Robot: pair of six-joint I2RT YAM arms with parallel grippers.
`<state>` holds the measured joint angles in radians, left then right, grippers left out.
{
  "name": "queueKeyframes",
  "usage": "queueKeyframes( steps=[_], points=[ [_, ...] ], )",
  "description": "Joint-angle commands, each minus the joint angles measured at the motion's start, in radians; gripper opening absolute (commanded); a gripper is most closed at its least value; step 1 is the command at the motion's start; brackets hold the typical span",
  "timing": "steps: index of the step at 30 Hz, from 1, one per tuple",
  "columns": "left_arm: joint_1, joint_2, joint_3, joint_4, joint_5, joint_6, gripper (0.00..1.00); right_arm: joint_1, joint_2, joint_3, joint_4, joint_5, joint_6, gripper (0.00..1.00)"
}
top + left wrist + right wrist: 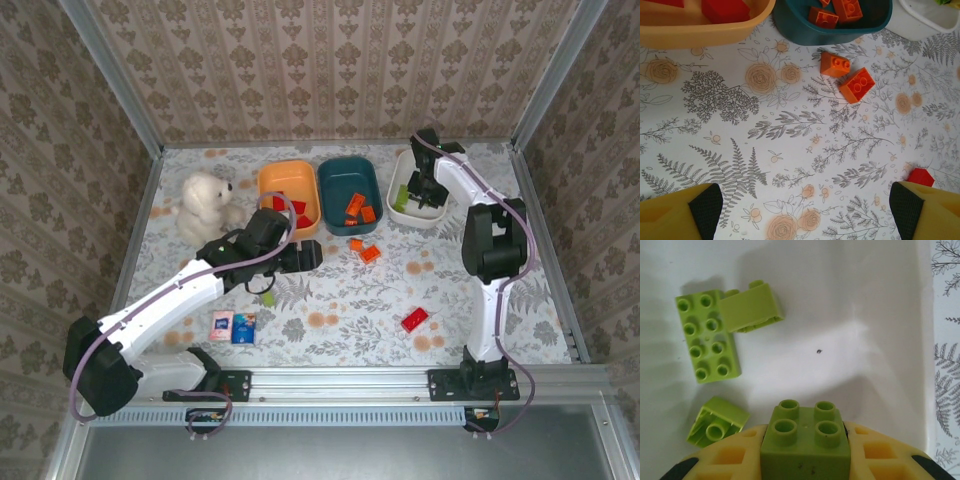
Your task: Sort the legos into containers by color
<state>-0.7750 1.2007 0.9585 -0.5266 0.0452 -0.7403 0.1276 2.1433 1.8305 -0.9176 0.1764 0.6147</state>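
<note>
Right gripper: your right gripper (427,190) is closed narrow on a light green two-by-two plastic brick (805,440) and holds it over the white rounded-rectangular plastic bowl (875,330).
Left gripper: your left gripper (805,214) stands wide with nothing between its pads. It is high over the floral table cover (790,150), on the near side of the bowls.
Green sorted: three lie in the white bowl. They are a light green two-by-four brick (707,335), a light green brick on its side (752,310) touching it, and a light green upturned brick (717,422).
Red sorted: you can count at least two red bricks (725,10) in the orange rounded-rectangular plastic bowl (700,32); more may be hidden.
Orange sorted: about three orange bricks (822,17) sit in the dark teal rounded-rectangular plastic bowl (800,30).
Orange left: two loose orange bricks (856,85) lie close together on the cover, just in front of the teal bowl.
Red left: one loose red brick (414,320) lies well apart from the bowls, toward your right arm's base.
Green left: one loose light green brick (267,297) lies beside your left forearm, and the held one is not yet released.
Containers: three, side by side.
Progress: by my judgement you are well past halfway, with four bricks loose and one in hand.
Not for sorting: one white stuffed bear (205,205) and two flat packets, one pink and one blue.
</note>
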Motion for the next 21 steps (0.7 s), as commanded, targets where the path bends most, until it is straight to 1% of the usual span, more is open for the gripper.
queueKeyframes(
  steps=[1,6,10,12,16,21],
  points=[
    [-0.014,-0.016,0.025,-0.020,-0.030,0.022,0.90,-0.003,0.052,0.062,-0.045,-0.009,-0.036,0.29],
    [-0.025,-0.021,0.016,-0.041,-0.031,0.025,0.90,-0.003,0.093,0.095,-0.061,-0.030,-0.036,0.37],
    [-0.029,-0.021,0.017,-0.061,-0.031,0.039,0.90,-0.003,0.082,0.103,-0.067,-0.041,-0.038,0.50],
    [-0.029,-0.023,0.027,-0.071,-0.033,0.049,0.90,-0.003,0.067,0.116,-0.080,-0.041,-0.042,0.55],
    [-0.030,-0.020,0.054,-0.088,-0.032,0.068,0.90,-0.003,-0.014,0.121,-0.080,-0.047,-0.052,0.62],
    [-0.038,0.007,0.083,-0.089,-0.014,0.088,0.89,0.007,-0.170,0.094,-0.072,-0.053,-0.059,0.63]
  ],
)
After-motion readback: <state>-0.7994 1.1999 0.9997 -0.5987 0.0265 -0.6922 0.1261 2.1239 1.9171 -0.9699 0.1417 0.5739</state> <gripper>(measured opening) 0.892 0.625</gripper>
